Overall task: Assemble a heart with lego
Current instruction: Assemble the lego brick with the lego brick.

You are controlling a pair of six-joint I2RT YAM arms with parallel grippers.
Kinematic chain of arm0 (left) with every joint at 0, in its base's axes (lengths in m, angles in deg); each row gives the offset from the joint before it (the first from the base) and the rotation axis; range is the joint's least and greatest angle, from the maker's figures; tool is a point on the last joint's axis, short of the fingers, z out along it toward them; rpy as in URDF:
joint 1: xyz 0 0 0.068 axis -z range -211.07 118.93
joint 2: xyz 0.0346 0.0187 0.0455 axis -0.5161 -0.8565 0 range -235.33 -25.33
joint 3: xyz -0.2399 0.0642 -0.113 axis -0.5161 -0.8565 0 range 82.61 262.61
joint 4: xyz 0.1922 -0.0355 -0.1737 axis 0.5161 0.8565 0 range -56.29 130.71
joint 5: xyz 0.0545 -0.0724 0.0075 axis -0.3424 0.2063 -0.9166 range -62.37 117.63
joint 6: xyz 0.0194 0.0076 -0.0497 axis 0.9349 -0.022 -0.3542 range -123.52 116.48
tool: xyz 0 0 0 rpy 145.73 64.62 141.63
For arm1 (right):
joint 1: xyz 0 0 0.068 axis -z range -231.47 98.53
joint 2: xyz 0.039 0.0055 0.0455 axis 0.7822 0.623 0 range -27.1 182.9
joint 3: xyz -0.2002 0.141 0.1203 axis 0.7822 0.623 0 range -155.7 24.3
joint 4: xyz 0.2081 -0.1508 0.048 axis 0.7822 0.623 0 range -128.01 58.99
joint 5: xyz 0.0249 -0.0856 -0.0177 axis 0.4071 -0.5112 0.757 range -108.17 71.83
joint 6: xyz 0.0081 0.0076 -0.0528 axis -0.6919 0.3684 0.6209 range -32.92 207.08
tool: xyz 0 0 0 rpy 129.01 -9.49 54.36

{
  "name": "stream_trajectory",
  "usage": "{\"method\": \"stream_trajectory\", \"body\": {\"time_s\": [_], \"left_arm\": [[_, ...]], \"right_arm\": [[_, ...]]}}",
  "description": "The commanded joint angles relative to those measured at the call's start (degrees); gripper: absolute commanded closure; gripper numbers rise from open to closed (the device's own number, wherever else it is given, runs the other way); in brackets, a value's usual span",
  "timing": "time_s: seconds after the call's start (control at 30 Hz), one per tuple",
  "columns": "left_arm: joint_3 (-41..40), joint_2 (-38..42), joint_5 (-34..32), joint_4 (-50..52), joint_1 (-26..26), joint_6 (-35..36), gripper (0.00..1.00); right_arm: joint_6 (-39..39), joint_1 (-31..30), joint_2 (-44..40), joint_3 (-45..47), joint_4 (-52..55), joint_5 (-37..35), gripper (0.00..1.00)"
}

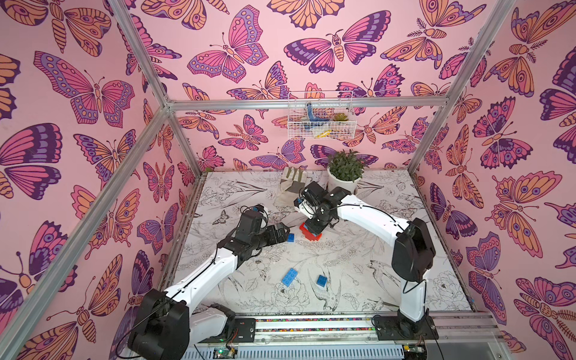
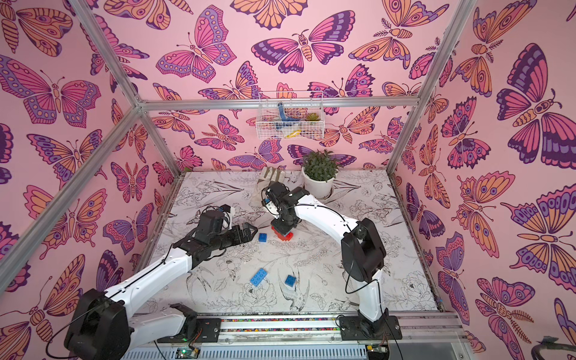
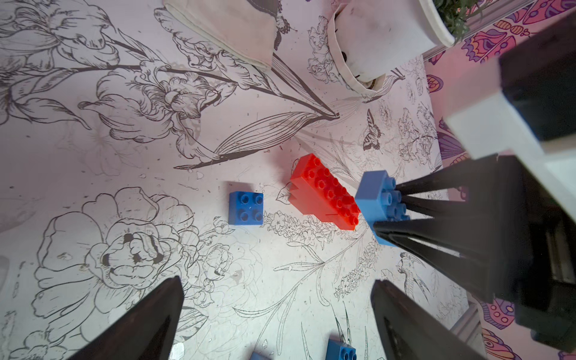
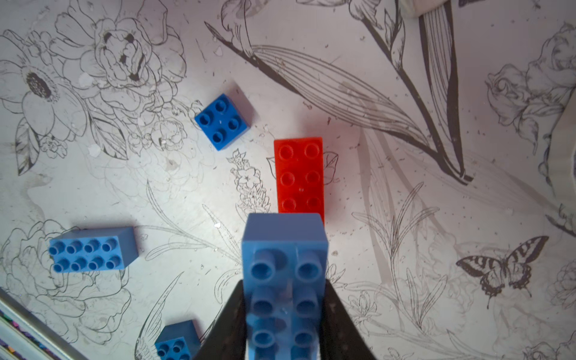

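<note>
Take the red stepped block of joined studded plastic bricks (image 1: 308, 236) as the dial's centre in a top view, six o'clock toward the robot's bases. This block is the started half of the heart, sitting about mid-tabletop.

A loose long blue studded plastic brick (image 1: 289, 276) is lying at seven o'clock and a small square blue studded plastic brick (image 1: 323, 280) at five, both well apart from the work. At nine o'clock a second small square blue brick (image 1: 291, 237) is sitting near the red block. The left end effector (image 1: 284, 232) is hovering just left of it, jaws wide and holding nothing. Nothing is bracing the red block, and that looks like the main risk.

The right end effector (image 4: 285, 311) is clamping another long blue brick (image 4: 285, 274) over the block's end, and I cannot tell whether the studs are meeting. If they are lining up badly, a downward press is likely to be skating the block across the surface. It could also be tipping the brick in the grip, or knocking the square brick at nine o'clock.

A metal rail (image 1: 311, 324) is running along the six o'clock edge. The white tabletop (image 1: 358, 255), printed with black line-drawn flowers and birds, is looking flat and lightly scuffed. A pale work glove (image 1: 288, 190) at eleven and a white-potted green plant (image 1: 344, 168) at one are sitting by the far edge. Behind them a white wire basket (image 1: 321, 136) is hanging on the pink butterfly-papered wall (image 1: 174, 46) — aluminium frame bars (image 1: 280, 104) are crossing it.
</note>
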Motion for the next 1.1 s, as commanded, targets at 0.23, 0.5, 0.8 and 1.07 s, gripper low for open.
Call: {"method": "stream_trajectory", "body": {"time_s": [0.23, 0.5, 0.8, 1.07], "left_arm": [[-0.07, -0.17, -1.94, 2.13, -0.88, 0.99, 0.0], [0.45, -1.55, -1.7, 2.07, -0.96, 0.76, 0.0], [1.03, -2.73, -1.39, 2.14, -1.05, 0.56, 0.0], [1.33, -2.82, -1.92, 2.11, -1.06, 0.49, 0.0]], "right_arm": [[4.61, -0.22, 9.69, -12.65, 8.02, 3.09, 0.71], [6.2, -0.02, 14.2, -17.18, 10.17, 1.03, 0.71], [7.12, 0.76, 17.05, -20.84, 11.06, 1.14, 0.71], [7.43, 1.49, 18.31, -23.89, 12.11, 1.75, 0.71]]}}
